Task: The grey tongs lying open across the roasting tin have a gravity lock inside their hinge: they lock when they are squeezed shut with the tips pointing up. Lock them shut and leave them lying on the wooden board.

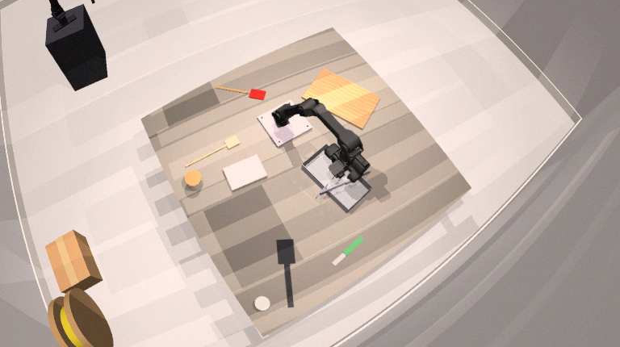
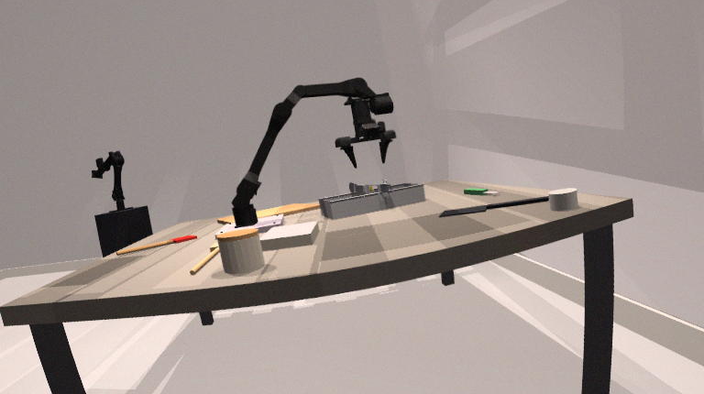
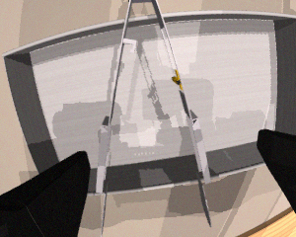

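The grey tongs lie open across the roasting tin. In the wrist view their hinge is at the top edge, over the far rim, and their two arms spread toward me and pass over the near rim. A yellow mark sits on the right arm. My gripper is wide open and empty, pointing down above the tin. In the wrist view its fingers stand outside both tong arms. The wooden board has nothing on it.
A white block and an orange-topped jar stand to one side. A dark spatula, a green-and-white tool and a white cylinder are farther off. A red-headed tool lies beyond the arm's base.
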Robot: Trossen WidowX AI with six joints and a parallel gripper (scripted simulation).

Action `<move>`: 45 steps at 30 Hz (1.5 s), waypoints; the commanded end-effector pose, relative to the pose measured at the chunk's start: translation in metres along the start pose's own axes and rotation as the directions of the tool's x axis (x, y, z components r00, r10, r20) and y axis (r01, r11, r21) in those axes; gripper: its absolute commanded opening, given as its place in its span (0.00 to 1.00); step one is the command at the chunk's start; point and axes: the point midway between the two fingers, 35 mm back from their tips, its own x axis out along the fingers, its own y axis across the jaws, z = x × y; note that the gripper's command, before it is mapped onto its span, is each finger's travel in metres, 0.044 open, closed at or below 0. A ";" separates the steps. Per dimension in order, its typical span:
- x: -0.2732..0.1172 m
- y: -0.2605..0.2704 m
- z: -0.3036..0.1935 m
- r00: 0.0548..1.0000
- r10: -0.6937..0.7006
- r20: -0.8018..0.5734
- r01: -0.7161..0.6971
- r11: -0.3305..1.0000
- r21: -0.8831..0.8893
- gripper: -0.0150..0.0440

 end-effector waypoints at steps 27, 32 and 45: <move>0.033 0.013 0.008 1.000 -0.008 0.006 0.008 0.999 0.038 1.00; 0.041 0.014 0.009 1.000 -0.008 0.006 0.008 0.999 0.038 1.00; 0.062 0.014 0.009 1.000 -0.008 0.006 0.008 0.999 0.038 1.00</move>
